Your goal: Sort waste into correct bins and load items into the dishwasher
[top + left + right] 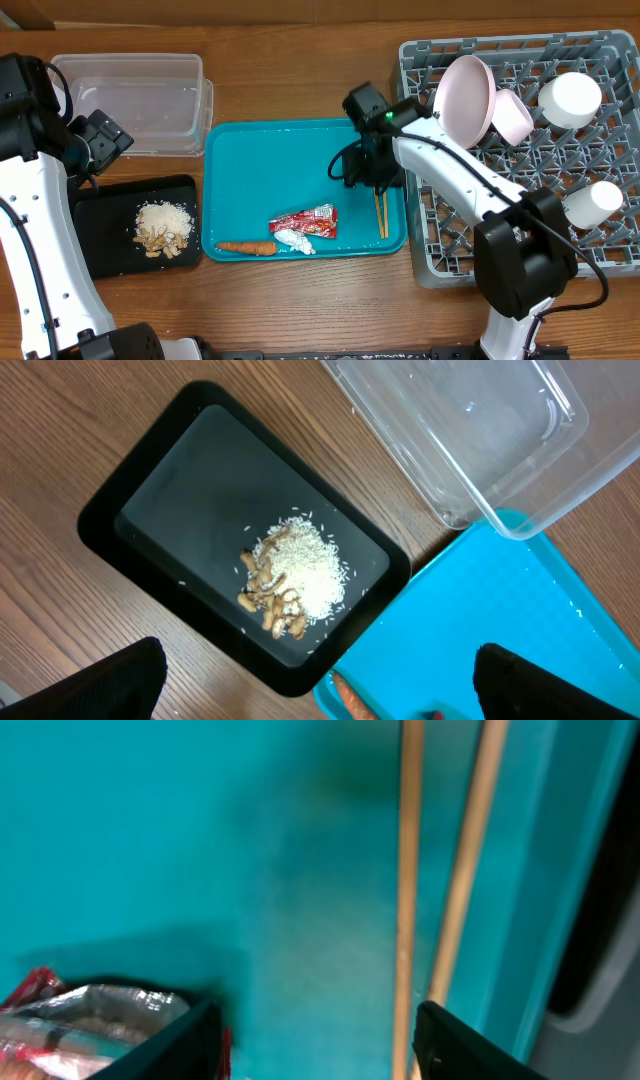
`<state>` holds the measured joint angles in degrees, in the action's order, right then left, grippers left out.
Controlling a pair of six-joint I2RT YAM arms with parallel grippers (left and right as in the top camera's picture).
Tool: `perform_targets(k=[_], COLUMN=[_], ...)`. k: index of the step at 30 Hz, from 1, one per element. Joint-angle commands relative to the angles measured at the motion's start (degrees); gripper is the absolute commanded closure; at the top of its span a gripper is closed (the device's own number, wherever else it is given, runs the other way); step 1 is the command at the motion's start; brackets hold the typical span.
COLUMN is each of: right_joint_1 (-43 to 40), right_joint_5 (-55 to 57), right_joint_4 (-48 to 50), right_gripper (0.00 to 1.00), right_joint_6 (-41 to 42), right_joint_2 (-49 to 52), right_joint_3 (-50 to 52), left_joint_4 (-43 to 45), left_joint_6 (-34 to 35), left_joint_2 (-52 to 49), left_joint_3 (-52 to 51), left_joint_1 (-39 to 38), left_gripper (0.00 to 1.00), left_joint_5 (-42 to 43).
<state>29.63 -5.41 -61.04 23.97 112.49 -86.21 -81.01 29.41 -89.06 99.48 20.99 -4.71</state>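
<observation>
Robot lab bench: 2 arms, dish rack on wood table.

Along the near edge of the teal tray lie the red crinkled wrapper, the white tissue touching it, and the orange carrot stick just left of them. The chopsticks lie side by side near the tray's right rim. Left of the tray, the black tray holds rice and beige scraps — the clear tub sits at the tray's far-left corner. To the tray's right, the grey dish rack holds the pinkish plate on edge, a bowl and two cups.
</observation>
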Motion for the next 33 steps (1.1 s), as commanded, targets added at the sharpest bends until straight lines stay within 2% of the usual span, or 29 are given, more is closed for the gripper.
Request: perform_targets(k=[1,10,12,14,18,24,27,29,33], right_joint_1=[0.0,0.0,0.0,0.0,0.0,0.0,-0.8,-1.8,-5.1], right_joint_5=[-1.4,-1.1,-1.1,-1.1,-1.1,-1.9,0.3,3.4,12.9], right_joint_4=[5.0,14.0,14.1,14.0,13.8,9.9,2.9,-3.8,-12.7], right_gripper=[0.38,0.4,0.52,0.8,0.95,0.96,0.96,0.96,0.96], right_joint_6=[-0.2,0.0,0.0,0.1,2.2,4.2,1.0,-4.1,-8.0], right_joint_2=[-0.2,-0.2,-0.2,-0.2,-0.2,-1.0,-4.2,-7.8,-11.3], right_joint_3=[5.8,14.5,14.6,14.6,14.6,10.3,2.1,-4.6,-7.2], left_joint_4=[0.0,-0.2,-0.2,-0.2,-0.2,-0.2,-0.2,-0.2,-0.2], left_joint_6=[-1.1,-1.1,-1.1,-1.1,-1.1,-1.1,-1.1,-1.1,-1.1], left_joint_2=[0.2,0.2,0.2,0.2,0.2,0.2,0.2,0.2,0.2], left_joint_3=[0.7,0.7,0.7,0.7,0.7,0.7,0.7,0.7,0.7], left_joint_1=[-0.1,-0.1,-0.1,-0.1,-0.1,-0.1,-0.1,-0.1,-0.1], left_gripper=[0.0,0.0,0.0,0.0,0.0,0.0,0.0,0.0,0.0], left_joint_5=[0.3,0.3,0.3,0.3,0.3,0.3,0.3,0.3,0.3])
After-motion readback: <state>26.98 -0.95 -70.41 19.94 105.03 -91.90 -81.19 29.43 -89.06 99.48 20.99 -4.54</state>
